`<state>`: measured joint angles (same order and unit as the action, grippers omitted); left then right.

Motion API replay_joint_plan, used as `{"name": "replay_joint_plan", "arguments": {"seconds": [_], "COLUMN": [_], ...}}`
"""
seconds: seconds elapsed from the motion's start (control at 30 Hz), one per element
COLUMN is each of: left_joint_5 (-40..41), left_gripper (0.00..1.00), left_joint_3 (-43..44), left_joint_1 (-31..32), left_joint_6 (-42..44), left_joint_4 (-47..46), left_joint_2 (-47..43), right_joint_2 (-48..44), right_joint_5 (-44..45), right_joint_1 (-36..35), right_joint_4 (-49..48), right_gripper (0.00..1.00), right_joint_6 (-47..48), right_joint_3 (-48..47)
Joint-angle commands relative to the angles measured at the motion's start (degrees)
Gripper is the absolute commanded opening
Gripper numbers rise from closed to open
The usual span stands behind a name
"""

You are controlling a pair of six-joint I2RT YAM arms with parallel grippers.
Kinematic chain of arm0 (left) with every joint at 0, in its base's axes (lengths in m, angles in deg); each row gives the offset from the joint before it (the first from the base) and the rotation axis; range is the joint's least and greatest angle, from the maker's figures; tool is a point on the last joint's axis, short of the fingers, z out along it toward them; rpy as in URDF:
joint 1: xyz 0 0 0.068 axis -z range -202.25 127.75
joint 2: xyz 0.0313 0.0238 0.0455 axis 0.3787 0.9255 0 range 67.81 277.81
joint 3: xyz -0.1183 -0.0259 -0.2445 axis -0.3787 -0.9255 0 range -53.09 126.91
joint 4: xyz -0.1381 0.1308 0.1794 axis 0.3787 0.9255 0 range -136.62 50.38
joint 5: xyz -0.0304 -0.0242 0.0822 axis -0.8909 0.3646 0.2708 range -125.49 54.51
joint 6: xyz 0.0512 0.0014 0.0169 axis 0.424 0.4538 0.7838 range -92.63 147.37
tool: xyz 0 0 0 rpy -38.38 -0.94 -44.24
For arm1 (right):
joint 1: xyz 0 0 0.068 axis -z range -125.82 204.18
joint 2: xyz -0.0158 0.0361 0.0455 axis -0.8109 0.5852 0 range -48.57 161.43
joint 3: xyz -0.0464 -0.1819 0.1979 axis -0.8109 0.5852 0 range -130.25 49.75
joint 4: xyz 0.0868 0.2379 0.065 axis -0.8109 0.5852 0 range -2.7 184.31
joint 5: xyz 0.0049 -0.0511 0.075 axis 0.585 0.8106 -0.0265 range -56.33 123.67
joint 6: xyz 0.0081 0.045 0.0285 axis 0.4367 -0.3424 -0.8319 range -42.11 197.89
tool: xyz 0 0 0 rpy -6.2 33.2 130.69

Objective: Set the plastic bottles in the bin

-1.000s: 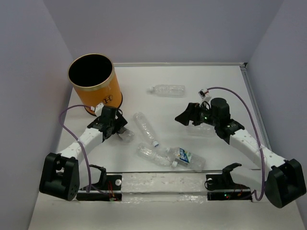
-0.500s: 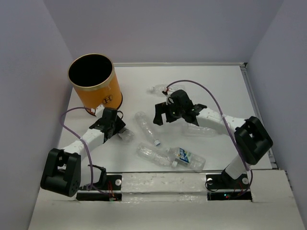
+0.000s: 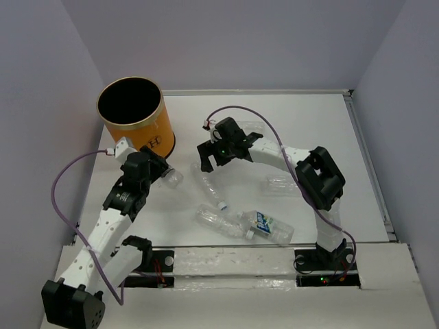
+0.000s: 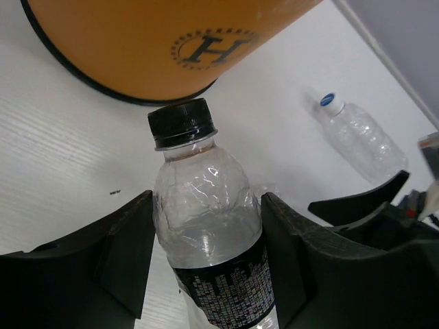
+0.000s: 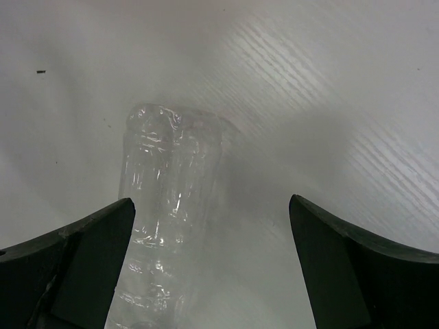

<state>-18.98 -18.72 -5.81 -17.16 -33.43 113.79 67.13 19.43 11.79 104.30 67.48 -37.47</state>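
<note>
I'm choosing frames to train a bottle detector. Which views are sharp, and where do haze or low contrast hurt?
Top external: even light, soft shadows, but clear bottles fade against the white table. Left wrist: sharp, the black-capped bottle in the left claw shows crisp crinkles and small highlights. Right wrist: hazy and soft, the crinkled bottle under the open right claw barely stands out.

You're looking at a left arm [image 3: 103, 229] and right arm [image 3: 285, 152] with white link shells, black joints and bases, a thin purple cable [image 3: 60, 199] looping off each wrist, and matte black wedge-shaped fingers [image 4: 82, 267]
</note>
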Motion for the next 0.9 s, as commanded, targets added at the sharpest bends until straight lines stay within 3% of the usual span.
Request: {"name": "replay_joint_plan", "arguments": {"seconds": [0.0, 0.17, 0.3, 0.43, 0.67, 0.87], "left_joint_5": [6.85, 12.05, 12.75, 19.33, 27.34, 34.63], "left_gripper": [0.43, 0.43, 0.43, 0.43, 0.43, 0.43], "left_joint_3": [9.03, 21.14, 29.69, 38.90, 46.39, 47.29], "left_joint_1": [0.16, 0.16, 0.16, -0.53, -6.06, -9.59], "left_joint_6": [4.71, 8.41, 9.11, 12.44, 19.57, 27.28], "left_joint_4": [2.54, 0.53, -2.81, -7.90, -12.39, -19.14], "left_joint_2": [-3.44, -1.25, 5.50, 11.32, 19.76, 27.49], "right_joint_2": [1.02, 3.12, 6.19, 8.84, 11.12, 11.83], "right_joint_5": [-3.42, -5.36, -5.62, -4.57, -2.29, -0.18], "right_joint_1": [-1.38, -2.52, -3.04, -3.05, -3.58, -3.58], "right_joint_4": [3.48, 3.92, 4.01, 5.50, 6.21, 6.39], "right_gripper": [1.00, 1.00, 1.00, 1.00, 0.98, 0.89], "right_joint_6": [2.68, 2.51, 1.89, 2.76, 4.08, 4.97], "right_joint_3": [-4.71, -7.26, -9.89, -12.27, -14.81, -15.61]}}
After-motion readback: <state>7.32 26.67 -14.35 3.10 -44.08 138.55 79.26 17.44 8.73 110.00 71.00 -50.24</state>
